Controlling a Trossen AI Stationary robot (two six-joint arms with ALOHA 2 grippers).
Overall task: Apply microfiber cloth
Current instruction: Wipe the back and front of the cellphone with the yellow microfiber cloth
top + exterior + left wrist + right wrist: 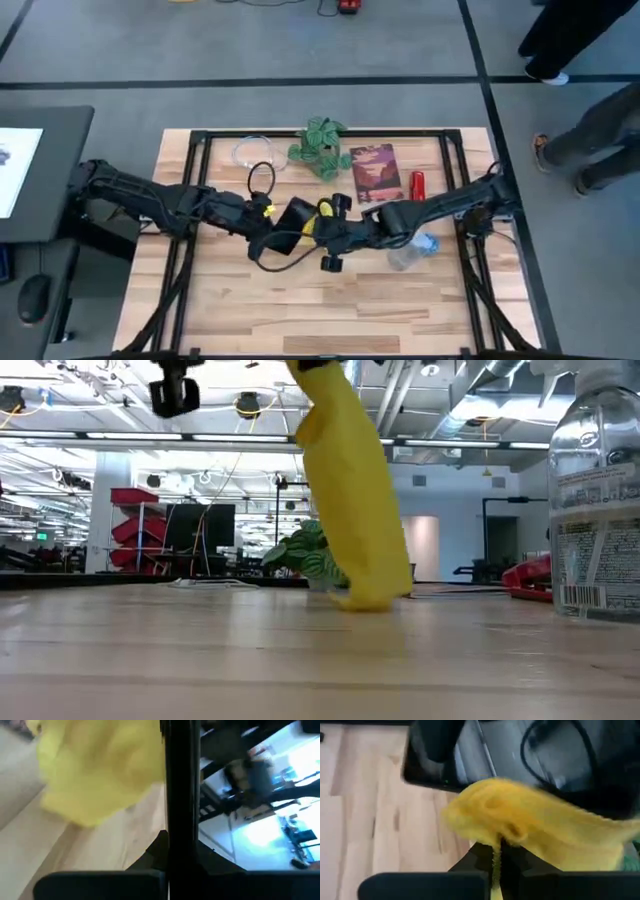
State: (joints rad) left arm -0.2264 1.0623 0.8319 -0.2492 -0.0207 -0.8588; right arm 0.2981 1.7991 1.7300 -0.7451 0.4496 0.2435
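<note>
1. Your right gripper [495,862] is clamped on the microfiber cloth [530,822], which hangs beside the black smartphone [298,214].
2. Your left gripper [262,208] pinches that smartphone; wipe gently across its screen.

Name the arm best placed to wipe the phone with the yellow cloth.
Right. Its pincer is shut on the microfiber cloth, which hangs just beside the phone. The left pincer seems to hold that phone.

One microfiber cloth [326,209], one smartphone [297,217], one dark red booklet [374,172], one plant [319,146], one clear spray bottle [412,251], one red item [418,185], two arms.
</note>
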